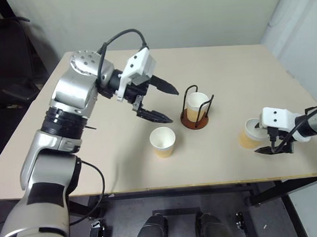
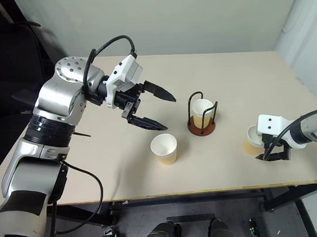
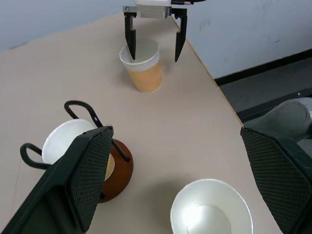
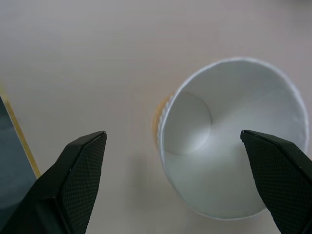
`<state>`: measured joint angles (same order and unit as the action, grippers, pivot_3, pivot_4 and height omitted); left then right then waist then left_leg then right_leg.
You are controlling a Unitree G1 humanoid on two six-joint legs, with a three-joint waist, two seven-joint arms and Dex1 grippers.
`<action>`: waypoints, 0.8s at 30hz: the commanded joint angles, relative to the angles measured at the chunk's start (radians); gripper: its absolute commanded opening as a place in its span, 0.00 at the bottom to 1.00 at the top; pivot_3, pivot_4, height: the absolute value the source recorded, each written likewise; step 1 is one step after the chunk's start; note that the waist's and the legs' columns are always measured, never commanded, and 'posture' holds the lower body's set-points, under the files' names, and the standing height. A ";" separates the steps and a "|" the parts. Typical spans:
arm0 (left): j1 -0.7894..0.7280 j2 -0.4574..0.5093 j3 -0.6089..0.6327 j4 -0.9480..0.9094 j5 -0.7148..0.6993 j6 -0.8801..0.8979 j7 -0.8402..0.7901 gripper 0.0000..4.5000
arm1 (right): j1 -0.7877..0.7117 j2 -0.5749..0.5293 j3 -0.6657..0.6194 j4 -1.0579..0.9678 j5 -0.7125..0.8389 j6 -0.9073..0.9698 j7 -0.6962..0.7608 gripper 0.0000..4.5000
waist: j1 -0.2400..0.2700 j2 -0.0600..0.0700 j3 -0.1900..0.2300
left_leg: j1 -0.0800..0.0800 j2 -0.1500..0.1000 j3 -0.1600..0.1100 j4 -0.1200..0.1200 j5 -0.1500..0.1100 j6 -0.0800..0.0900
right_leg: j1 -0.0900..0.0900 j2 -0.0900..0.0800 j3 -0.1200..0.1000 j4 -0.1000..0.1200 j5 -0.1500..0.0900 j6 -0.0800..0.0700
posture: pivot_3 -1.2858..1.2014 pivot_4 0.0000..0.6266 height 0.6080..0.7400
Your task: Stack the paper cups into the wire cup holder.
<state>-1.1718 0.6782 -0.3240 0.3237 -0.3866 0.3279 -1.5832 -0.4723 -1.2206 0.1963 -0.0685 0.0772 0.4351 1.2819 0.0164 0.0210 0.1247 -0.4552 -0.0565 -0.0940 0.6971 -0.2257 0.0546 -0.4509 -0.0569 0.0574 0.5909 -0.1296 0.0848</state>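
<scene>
Three paper cups [image 1: 163, 141]: one in wire cup holder [image 1: 194, 119], two loose.

Three paper cups [image 1: 163, 141] (one sits inside the holder), one wire cup holder [image 1: 195, 120], one table [image 1: 118, 152].

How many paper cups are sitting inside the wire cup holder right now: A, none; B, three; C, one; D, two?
C: one paper cup stands inside the wire cup holder, while another cup stands loose on the table and a third sits by the right gripper.
</scene>
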 commanded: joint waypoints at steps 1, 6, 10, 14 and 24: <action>-0.012 0.026 0.039 -0.013 0.021 -0.020 -0.031 1.00 | -0.012 -0.008 -0.007 0.010 -0.024 -0.036 0.026 0.80 | 0.000 0.000 0.000 | 0.000 0.000 0.000 0.000 0.000 0.000 | 0.000 0.000 0.000 0.000 0.000 0.000 | 0.52 0.24 1.00; -0.028 0.041 0.053 0.051 0.060 -0.063 -0.031 1.00 | -0.006 -0.025 -0.012 0.018 -0.040 -0.068 0.070 0.40 | 0.000 0.000 0.000 | 0.000 0.000 0.000 -0.001 -0.001 0.000 | 0.000 0.000 0.000 0.000 -0.001 -0.001 | 0.52 0.24 1.00; -0.041 0.053 0.068 0.110 0.088 -0.095 -0.031 1.00 | 0.013 -0.039 -0.026 0.006 -0.043 -0.085 0.093 0.08 | 0.000 0.000 0.000 | 0.000 0.000 0.000 -0.001 -0.001 -0.001 | 0.000 0.000 0.000 0.000 -0.001 -0.001 | 0.52 0.24 1.00; -0.049 0.062 0.079 0.157 0.104 -0.113 -0.031 1.00 | 0.026 -0.054 -0.046 -0.021 -0.029 -0.079 0.109 0.01 | 0.000 0.000 0.000 | 0.000 0.000 -0.001 -0.001 -0.002 -0.002 | 0.000 0.000 0.000 0.000 -0.002 -0.002 | 0.52 0.24 1.00; -0.066 0.115 0.046 0.275 0.038 -0.146 -0.031 1.00 | -0.200 -0.043 -0.117 -0.084 0.094 0.130 0.155 0.01 | -0.005 0.001 0.001 | 0.000 0.000 0.000 -0.008 -0.002 -0.004 | -0.005 0.000 0.002 -0.001 -0.003 -0.004 | 0.52 0.24 1.00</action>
<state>-1.2094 0.7757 -0.2830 0.5973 -0.3123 0.2108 -1.5831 -0.6135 -1.2529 0.1426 -0.1131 0.1314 0.5154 1.4292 0.0110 0.0222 0.1255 -0.4552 -0.0565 -0.0941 0.6872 -0.2269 0.0505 -0.4556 -0.0565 0.0589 0.5897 -0.1330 0.0803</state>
